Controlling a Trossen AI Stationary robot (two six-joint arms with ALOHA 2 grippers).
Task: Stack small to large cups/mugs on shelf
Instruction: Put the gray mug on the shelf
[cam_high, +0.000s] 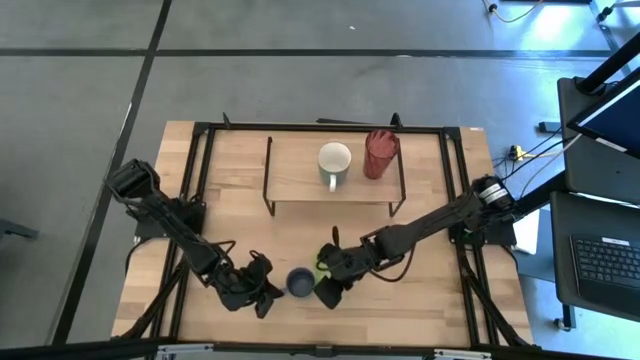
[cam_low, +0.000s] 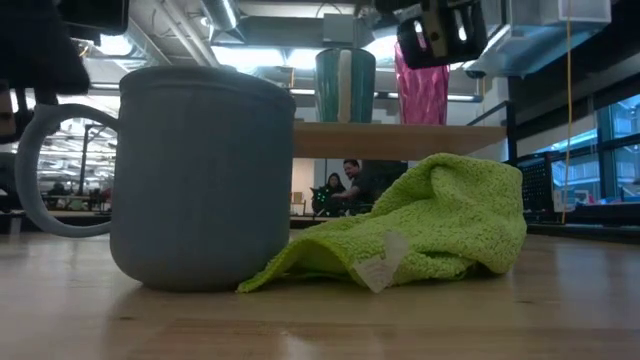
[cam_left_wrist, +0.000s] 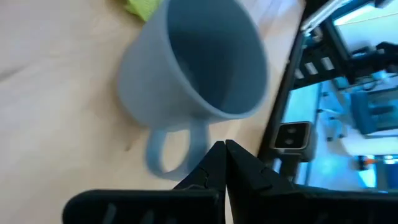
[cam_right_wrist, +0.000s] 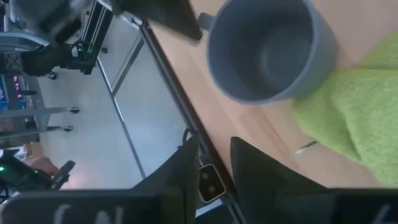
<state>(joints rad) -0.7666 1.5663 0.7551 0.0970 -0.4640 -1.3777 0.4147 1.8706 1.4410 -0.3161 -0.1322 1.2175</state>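
Grippers (cam_high: 262, 296) (cam_high: 327, 285) flanking grey-blue mug (cam_high: 298, 282)

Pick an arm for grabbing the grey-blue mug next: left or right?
Left, probably. The left gripper sits shut right at the handle of the grey-blue mug; the right gripper faces the handle-free side, beside the green cloth.

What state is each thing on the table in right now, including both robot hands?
Small grey-blue mug with handle: upright, empty, on the tabletop.
Teal mug: upright on the low light-wood shelf.
Red ribbed tumbler: standing on the shelf, beside the teal mug.
Light green cloth: crumpled against the grey-blue mug.
Left hand: shut, empty, by the mug's handle.
Right hand: mostly shut, empty.
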